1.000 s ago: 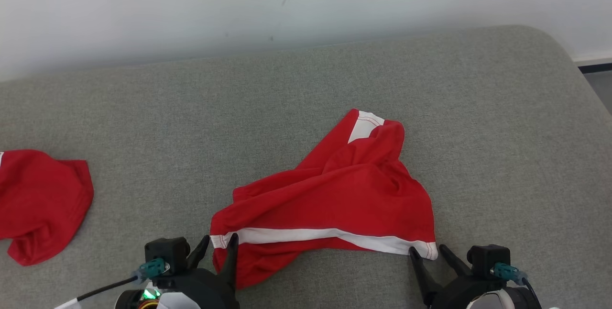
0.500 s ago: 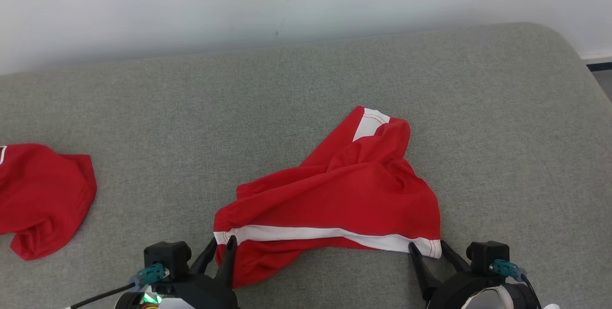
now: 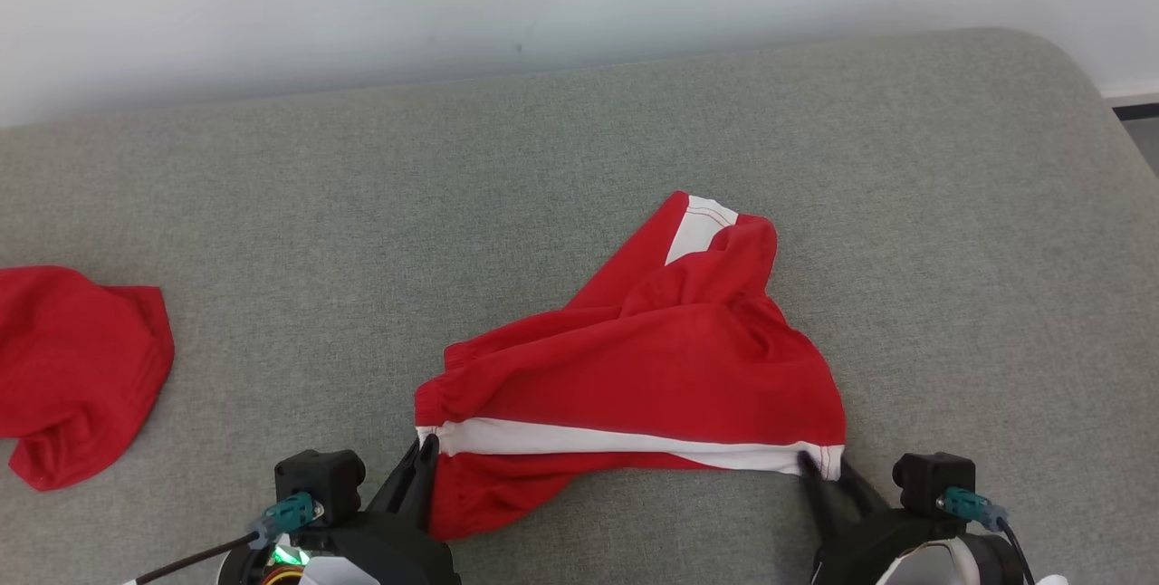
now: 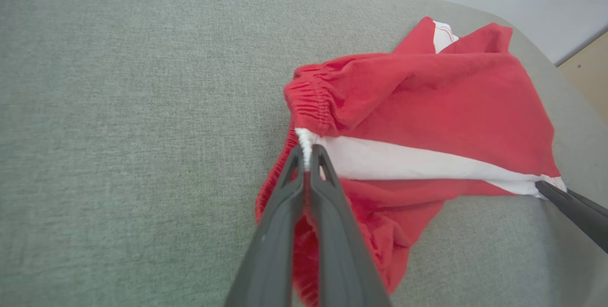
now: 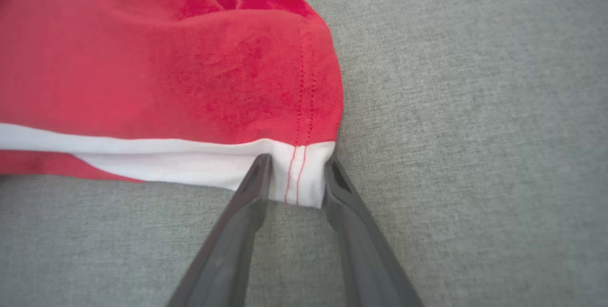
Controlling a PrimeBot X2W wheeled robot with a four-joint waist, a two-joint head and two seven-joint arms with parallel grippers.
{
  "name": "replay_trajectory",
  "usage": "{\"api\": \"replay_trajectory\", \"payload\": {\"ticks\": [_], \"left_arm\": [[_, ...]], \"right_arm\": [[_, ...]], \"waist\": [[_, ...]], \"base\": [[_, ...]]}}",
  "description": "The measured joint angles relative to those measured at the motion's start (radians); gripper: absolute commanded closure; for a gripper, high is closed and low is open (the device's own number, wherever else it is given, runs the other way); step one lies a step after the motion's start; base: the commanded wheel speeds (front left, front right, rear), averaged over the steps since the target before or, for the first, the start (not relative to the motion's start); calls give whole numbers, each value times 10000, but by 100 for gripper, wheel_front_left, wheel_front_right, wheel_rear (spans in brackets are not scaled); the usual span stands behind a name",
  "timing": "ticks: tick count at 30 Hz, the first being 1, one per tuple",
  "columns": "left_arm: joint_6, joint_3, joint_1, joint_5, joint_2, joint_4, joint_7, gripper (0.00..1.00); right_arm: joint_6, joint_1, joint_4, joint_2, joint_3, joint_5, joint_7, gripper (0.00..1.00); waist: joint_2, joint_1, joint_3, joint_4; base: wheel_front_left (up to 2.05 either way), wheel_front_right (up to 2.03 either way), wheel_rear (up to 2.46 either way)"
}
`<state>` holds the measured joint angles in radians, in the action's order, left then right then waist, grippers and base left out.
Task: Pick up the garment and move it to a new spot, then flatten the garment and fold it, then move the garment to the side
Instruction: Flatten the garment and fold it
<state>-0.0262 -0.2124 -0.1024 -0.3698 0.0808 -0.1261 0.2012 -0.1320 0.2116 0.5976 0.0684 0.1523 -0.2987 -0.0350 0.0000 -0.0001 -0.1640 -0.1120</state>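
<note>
Early stage: garment (image 3: 652,359) lies crumpled near-centre on the grey cushion (image 3: 272,205), not flattened or folded. Left gripper (image 4: 308,152) is pinched tight on the white stripe's left end. Right gripper (image 5: 297,164) straddles the right hem corner, fingers apart, probably not clamped yet. Lift, flatten, fold and side-move are all pending.

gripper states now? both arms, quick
Left gripper: closed on the white stripe end of the garment.
Right gripper: open, straddling the white hem corner, not pinching it.
</note>
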Motion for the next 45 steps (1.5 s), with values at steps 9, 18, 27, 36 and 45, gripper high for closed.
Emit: {"api": "replay_trajectory", "payload": {"ticks": [9, 18, 27, 36, 45], "left_arm": [[82, 35, 31, -52, 4, 19, -422, 100], [-499, 140, -431, -1455, -140, 846, -794, 100], [-888, 514, -2467, -3214, 148, 1866, -40, 100], [-976, 734, -4261, -4479, 418, 1891, 569, 100], [-920, 940, -5623, -4863, 355, 1375, 543, 100]], "right_arm": [[0, -606, -681, -77, -332, 98, 140, 100], [2, -619, -3375, -111, -305, -1632, 282, 100], [2, 756, -6054, 481, -577, -3338, 1866, 100], [2, 2271, -6746, 865, -974, -3718, 3340, 100], [2, 3505, -6886, 765, -1743, -3553, 3939, 100]], "waist": [[0, 0, 173, -2], [0, 0, 421, -74], [0, 0, 712, -244], [1, 1, 877, -477], [1, 1, 751, -694]], "base": [[0, 0, 0], [0, 0, 0], [0, 0, 0], [0, 0, 0], [0, 0, 0]]}}
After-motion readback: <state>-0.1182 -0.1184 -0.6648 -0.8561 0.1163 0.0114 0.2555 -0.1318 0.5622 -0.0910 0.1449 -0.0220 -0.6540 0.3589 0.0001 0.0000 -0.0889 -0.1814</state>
